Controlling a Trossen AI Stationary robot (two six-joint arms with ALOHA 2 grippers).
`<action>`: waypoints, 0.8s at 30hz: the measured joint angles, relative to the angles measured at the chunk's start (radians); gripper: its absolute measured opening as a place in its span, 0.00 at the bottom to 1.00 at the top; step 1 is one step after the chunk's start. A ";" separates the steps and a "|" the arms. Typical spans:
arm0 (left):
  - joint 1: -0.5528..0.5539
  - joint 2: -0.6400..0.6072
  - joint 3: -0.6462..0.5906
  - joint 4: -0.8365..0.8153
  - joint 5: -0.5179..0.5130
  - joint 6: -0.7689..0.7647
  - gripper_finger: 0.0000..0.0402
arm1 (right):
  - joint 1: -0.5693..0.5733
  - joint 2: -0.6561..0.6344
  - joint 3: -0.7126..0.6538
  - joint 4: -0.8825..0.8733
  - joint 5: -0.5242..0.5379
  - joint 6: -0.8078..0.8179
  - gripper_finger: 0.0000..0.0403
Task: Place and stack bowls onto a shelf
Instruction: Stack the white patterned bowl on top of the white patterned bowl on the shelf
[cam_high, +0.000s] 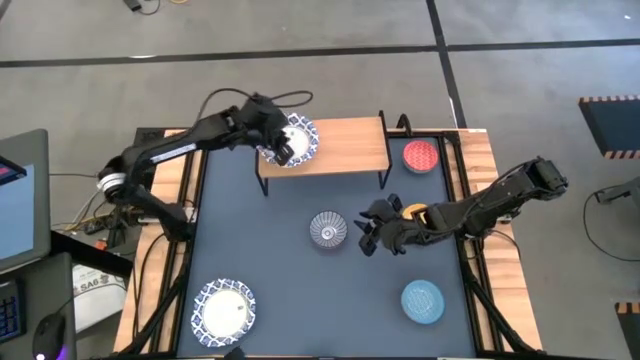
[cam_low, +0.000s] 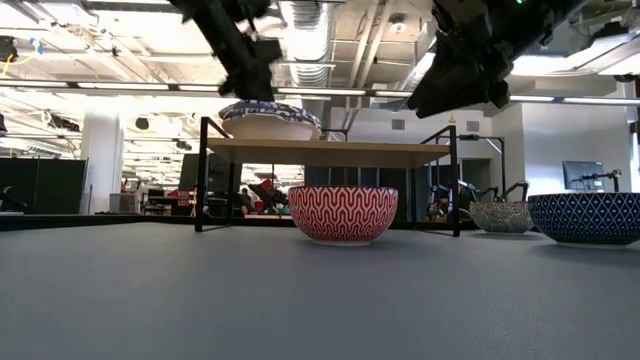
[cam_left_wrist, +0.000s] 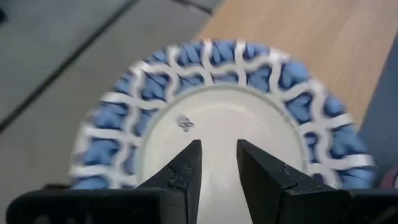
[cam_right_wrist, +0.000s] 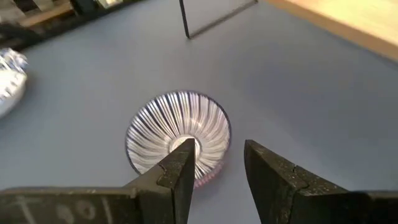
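Note:
A wide white bowl with a blue-patterned rim (cam_high: 296, 140) (cam_low: 270, 120) (cam_left_wrist: 217, 118) stands on the left end of the light-wood shelf (cam_high: 345, 148) (cam_low: 330, 150). My left gripper (cam_high: 281, 150) (cam_left_wrist: 217, 149) hovers open over its inside. My right gripper (cam_high: 368, 232) (cam_right_wrist: 214, 158) is open and high above the table, just right of the small grey-blue patterned bowl (cam_high: 328, 229) (cam_right_wrist: 177, 134) (cam_low: 500, 215), which rests on the tabletop. A yellow-orange bowl (cam_high: 414, 212) peeks out from under the right arm.
On the table stand a red bowl (cam_high: 421, 156) (cam_low: 343, 213) right of the shelf, a light blue bowl (cam_high: 423, 301) near the front right, and another wide white bowl (cam_high: 225, 307) at the front left. The shelf's middle and right end are bare wood.

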 joint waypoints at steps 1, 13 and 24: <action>-0.007 -0.031 0.000 -0.005 -0.014 -0.008 0.22 | 0.000 0.000 0.000 0.014 0.000 -0.001 0.41; -0.367 -0.399 -0.147 -0.065 -0.230 -0.189 0.22 | 0.001 0.138 -0.001 0.350 -0.148 -0.044 0.41; -0.957 -0.535 -0.515 -0.056 -0.467 -0.670 0.22 | -0.065 0.478 0.150 0.710 -0.453 -0.099 0.41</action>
